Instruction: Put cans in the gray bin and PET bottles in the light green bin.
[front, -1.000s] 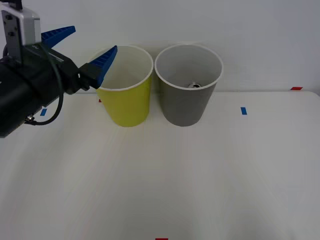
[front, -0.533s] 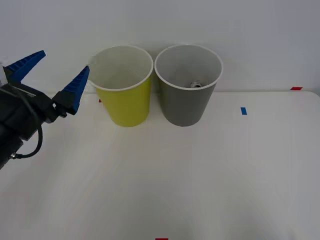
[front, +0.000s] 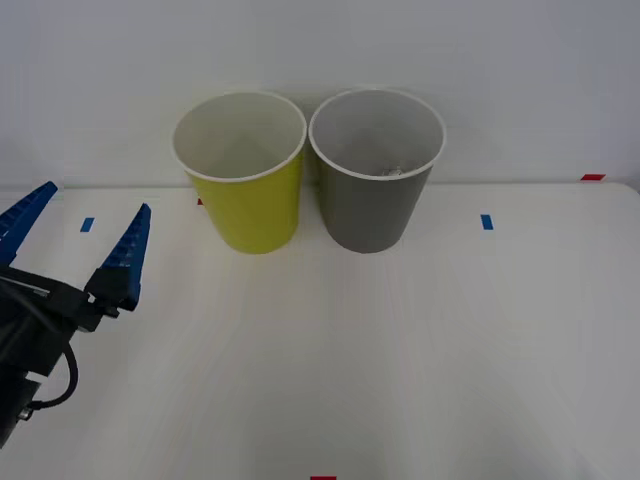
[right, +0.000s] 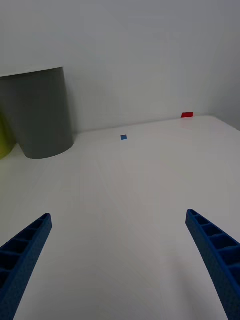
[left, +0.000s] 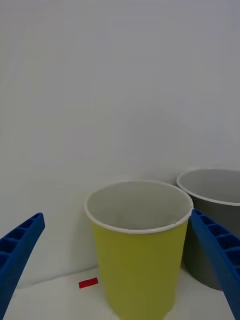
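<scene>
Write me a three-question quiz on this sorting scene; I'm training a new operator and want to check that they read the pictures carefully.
1. True or false: the left end effector is clamped on a can.
2. Multiple choice: seen from the front, the light green bin stands (A) to the left of the gray bin, (B) behind it, (C) stacked inside it.
3. Short answer: what small thing glints over the near rim inside the gray bin?

Key
1. False: its blue fingers are spread and hold nothing, high over the table's left side.
2. A.
3. A silver can lid; the rest of the can is hidden by the bin wall.
</scene>
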